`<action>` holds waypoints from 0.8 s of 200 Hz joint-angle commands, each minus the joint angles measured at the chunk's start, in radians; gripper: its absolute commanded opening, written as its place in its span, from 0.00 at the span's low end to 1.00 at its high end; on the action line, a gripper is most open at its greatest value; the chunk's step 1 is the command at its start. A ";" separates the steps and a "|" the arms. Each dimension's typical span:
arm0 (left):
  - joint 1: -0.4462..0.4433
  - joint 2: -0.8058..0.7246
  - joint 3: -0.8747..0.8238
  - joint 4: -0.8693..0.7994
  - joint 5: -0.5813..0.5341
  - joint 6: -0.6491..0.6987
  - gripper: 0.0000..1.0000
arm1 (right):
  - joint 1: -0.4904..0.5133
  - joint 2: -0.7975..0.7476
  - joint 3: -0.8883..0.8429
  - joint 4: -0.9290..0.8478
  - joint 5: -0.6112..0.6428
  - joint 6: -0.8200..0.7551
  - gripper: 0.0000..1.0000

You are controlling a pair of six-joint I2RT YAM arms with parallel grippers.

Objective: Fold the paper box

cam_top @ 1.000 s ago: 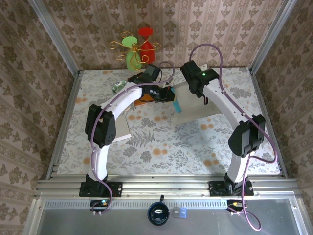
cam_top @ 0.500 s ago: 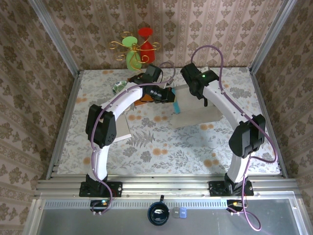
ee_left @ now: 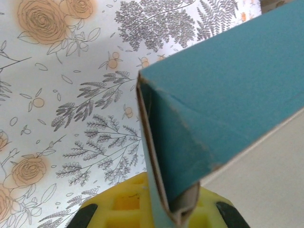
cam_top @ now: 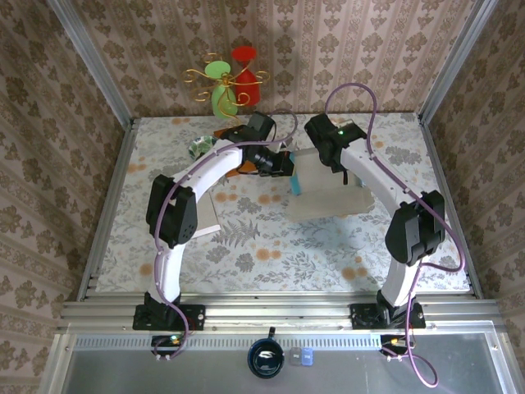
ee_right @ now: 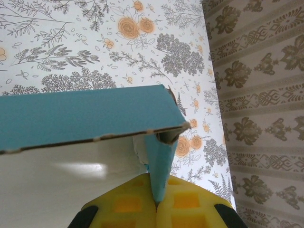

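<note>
left claw (ee_left: 159, 217): pinched tight on paper box (ee_left: 228, 80) edge | right claw (ee_right: 156, 206): pinched tight on its other edge

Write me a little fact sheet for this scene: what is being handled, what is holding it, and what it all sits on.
Object handled: paper box, teal outside, pale inside, partly folded
Position: far half of the table, between the two arms
Left fingers: shut on a teal flap edge of the box
Right fingers: shut on another teal flap of the box
Surface: floral-patterned table cover
Backdrop: red and green ornament at the back wall
</note>
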 commanded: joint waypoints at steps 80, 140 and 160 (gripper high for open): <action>-0.029 -0.005 -0.223 0.096 -0.279 -0.036 0.03 | 0.104 -0.152 -0.297 0.067 -0.084 0.425 0.00; -0.032 0.033 -0.317 0.177 -0.256 -0.094 0.22 | 0.117 -0.081 -0.344 0.081 -0.098 0.439 0.00; -0.036 0.031 -0.325 0.174 -0.260 -0.098 0.23 | 0.119 -0.077 -0.346 0.078 -0.089 0.436 0.00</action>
